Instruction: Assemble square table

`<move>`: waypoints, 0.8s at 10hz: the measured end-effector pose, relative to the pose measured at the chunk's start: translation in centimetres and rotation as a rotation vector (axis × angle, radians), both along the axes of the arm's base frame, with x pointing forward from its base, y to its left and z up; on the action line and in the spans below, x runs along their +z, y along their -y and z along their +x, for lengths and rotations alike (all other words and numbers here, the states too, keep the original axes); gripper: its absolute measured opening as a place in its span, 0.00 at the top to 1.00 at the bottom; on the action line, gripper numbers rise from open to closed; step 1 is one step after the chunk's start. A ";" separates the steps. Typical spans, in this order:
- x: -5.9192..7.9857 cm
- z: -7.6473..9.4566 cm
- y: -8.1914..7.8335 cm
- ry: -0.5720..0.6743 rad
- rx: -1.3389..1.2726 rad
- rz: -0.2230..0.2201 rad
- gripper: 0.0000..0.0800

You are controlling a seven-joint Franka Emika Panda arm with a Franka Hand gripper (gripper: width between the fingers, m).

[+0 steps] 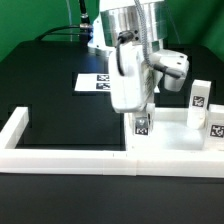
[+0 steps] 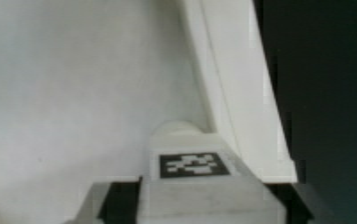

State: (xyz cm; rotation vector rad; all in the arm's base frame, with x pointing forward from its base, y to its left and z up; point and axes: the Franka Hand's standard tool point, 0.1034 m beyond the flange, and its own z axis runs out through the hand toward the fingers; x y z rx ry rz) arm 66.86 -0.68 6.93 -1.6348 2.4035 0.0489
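In the exterior view, the gripper [image 1: 141,112] hangs low over the white tabletop slab [image 1: 172,135], which lies flat on the black worktop [image 1: 60,85] toward the exterior view's right, tucked into the corner of the low white border wall [image 1: 60,155]. Right under the gripper a short white leg [image 1: 142,125] with a black-and-white tag stands on the slab, and the arm's body hides most of the fingers, so from here it's hard to say how far apart they are. Two more tagged legs stand upright further to the exterior view's right: one [image 1: 198,98] near the back of the slab, another [image 1: 216,128] at the frame edge. The marker board [image 1: 95,82] lies flat on the worktop behind the arm, partly covered by it.

In the wrist view, the leg [image 2: 194,160] shows its tag face-on and sits between the two dark fingers [image 2: 118,203], which look closed snug against its sides, so the gripper seems to have hold of it. The slab [image 2: 77,100] fills most of the picture, with the border wall [image 2: 237,80] running just beside the leg and the dark worktop [image 2: 326,80] beyond.
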 end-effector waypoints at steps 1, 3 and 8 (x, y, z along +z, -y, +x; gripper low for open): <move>0.0 0.0 0.0 -0.001 -0.006 0.001 0.63; -0.1 -0.1 0.0 0.011 0.106 -0.025 0.63; -0.3 -0.2 0.4 0.105 0.778 -0.150 0.19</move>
